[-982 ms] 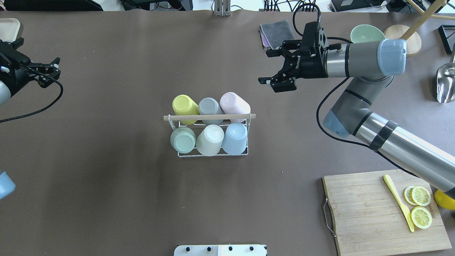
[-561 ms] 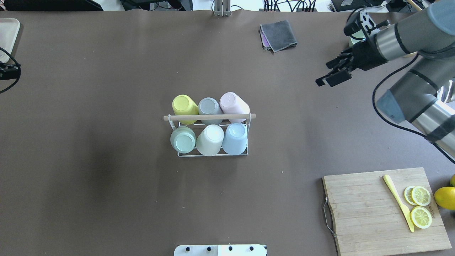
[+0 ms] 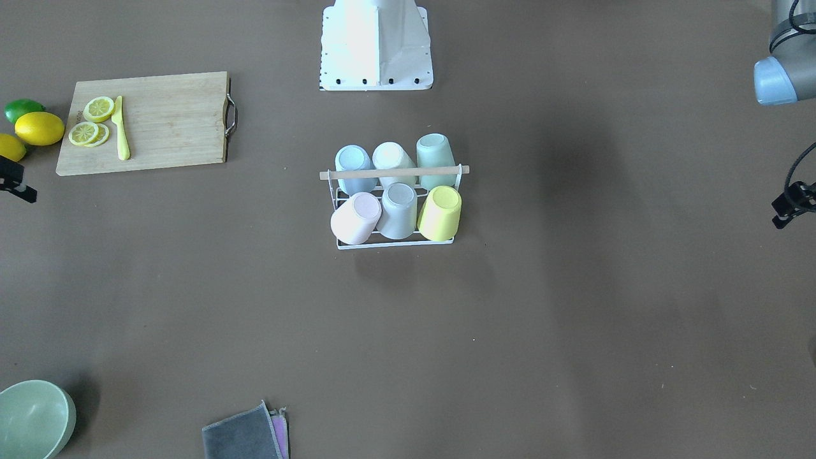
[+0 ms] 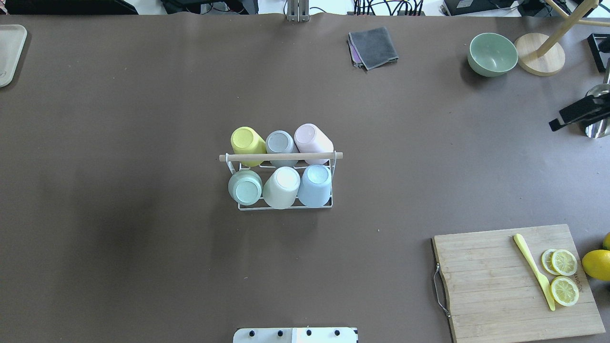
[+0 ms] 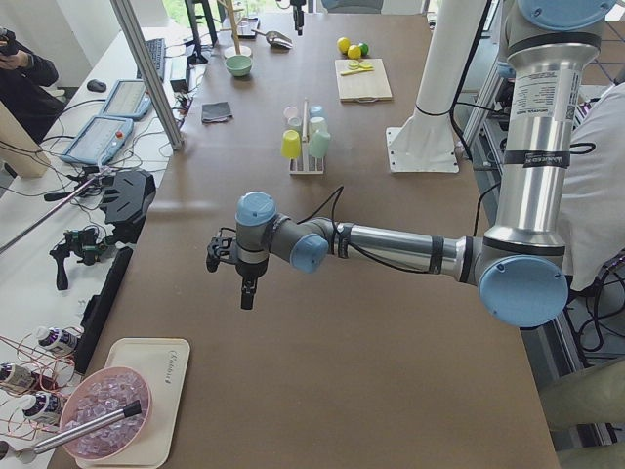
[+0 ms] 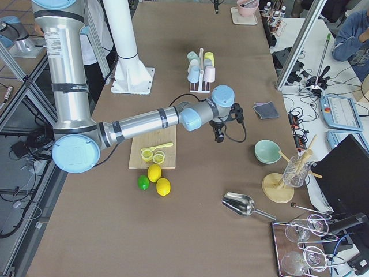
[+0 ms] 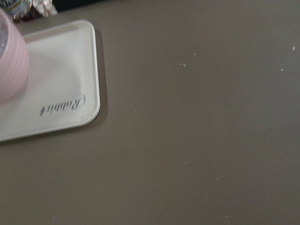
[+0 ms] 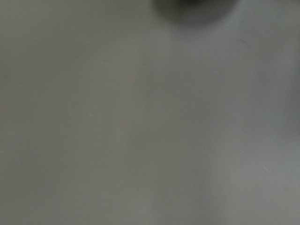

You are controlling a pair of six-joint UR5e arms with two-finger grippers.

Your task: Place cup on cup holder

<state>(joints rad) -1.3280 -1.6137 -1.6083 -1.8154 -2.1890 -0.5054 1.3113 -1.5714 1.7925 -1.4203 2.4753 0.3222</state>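
Observation:
The cup holder [image 4: 286,207], a white wire rack with a wooden rod [image 4: 281,156] across its top, stands mid-table. Several cups sit upside down on its prongs: yellow [image 4: 247,142], grey [image 4: 281,142] and pink [image 4: 312,137] at the back, green [image 4: 244,188], cream [image 4: 282,186] and blue [image 4: 315,183] in front. The holder also shows in the front-facing view [image 3: 395,244]. My right gripper [image 4: 579,112] is far off at the table's right edge, only partly in view and holding nothing. My left gripper [image 3: 790,204] is far off at the left end, out of the overhead view.
A cutting board [image 4: 491,286] with lemon slices and a yellow knife lies front right. A green bowl [image 4: 492,53], a wooden stand [image 4: 540,59] and a grey cloth [image 4: 373,46] are at the back right. A white tray [image 7: 56,93] with a pink bowl [image 7: 9,65] is at the left end.
Both arms have pulled outward, away from the holder. The right gripper went from back right of the holder to the right edge. The left gripper has left the overhead view. The cups have not moved.

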